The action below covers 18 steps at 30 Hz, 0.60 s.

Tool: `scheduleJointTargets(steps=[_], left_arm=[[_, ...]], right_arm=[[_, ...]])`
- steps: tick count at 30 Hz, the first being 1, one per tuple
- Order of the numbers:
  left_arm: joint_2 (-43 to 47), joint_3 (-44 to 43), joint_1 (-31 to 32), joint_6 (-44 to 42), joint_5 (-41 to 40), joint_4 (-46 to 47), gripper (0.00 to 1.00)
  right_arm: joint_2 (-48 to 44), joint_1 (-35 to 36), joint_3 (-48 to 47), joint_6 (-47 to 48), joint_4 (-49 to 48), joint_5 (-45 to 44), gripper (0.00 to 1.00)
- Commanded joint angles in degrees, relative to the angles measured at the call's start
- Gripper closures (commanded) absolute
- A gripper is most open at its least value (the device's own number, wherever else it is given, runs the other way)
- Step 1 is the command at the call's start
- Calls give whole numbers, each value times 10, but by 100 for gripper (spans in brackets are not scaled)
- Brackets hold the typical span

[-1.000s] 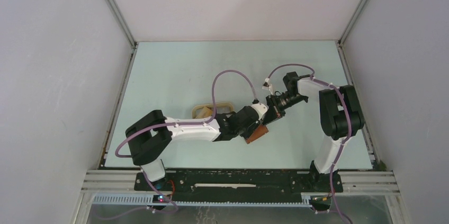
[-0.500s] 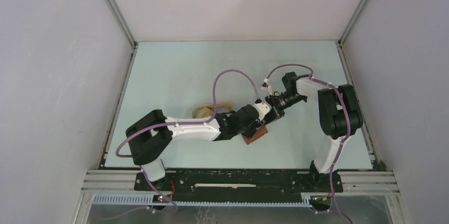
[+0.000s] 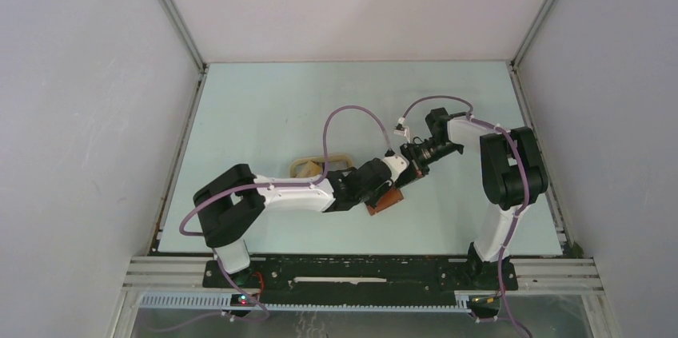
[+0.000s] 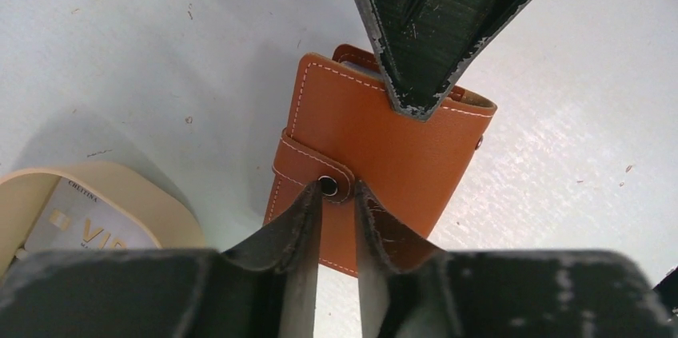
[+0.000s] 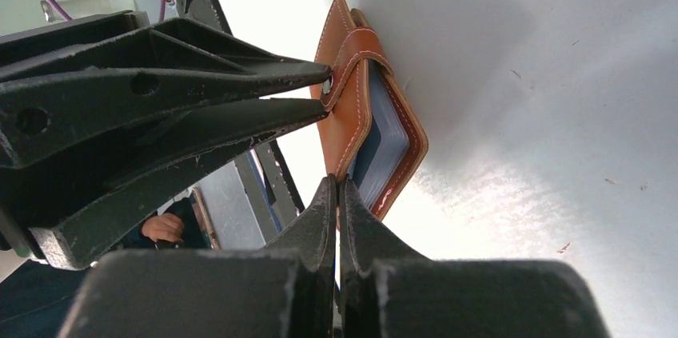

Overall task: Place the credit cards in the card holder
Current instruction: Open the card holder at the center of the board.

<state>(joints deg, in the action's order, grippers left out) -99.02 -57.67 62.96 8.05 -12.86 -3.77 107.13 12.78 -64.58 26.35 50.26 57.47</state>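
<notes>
Left wrist view is showing a whitish credit card (image 4: 80, 222) lying in the cream tray (image 4: 152, 194) at the near left, while the left gripper (image 4: 337, 191), fingers narrowed, is pinching the snap strap (image 4: 312, 164) of the folded card holder (image 4: 384, 142) close to the table (image 4: 160, 50). Beyond, the right gripper (image 4: 416, 106) is clamping the holder's far edge, fingers nearly touching.
</notes>
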Motion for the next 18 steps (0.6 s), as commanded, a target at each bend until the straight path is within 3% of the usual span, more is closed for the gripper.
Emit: scheduleJointTargets(steps=[1,6,18], left_arm=[[-2,-14,-13,-13,-25,2,77],[3,-10,-14,-11,-34,7,100],[56,40,-34,14,-63,57,100]], right_arm=[[0,3,-18,10,17,19,100],[0,3,-18,10,17,17,100],[3,3,-18,-4,10,-15,100]])
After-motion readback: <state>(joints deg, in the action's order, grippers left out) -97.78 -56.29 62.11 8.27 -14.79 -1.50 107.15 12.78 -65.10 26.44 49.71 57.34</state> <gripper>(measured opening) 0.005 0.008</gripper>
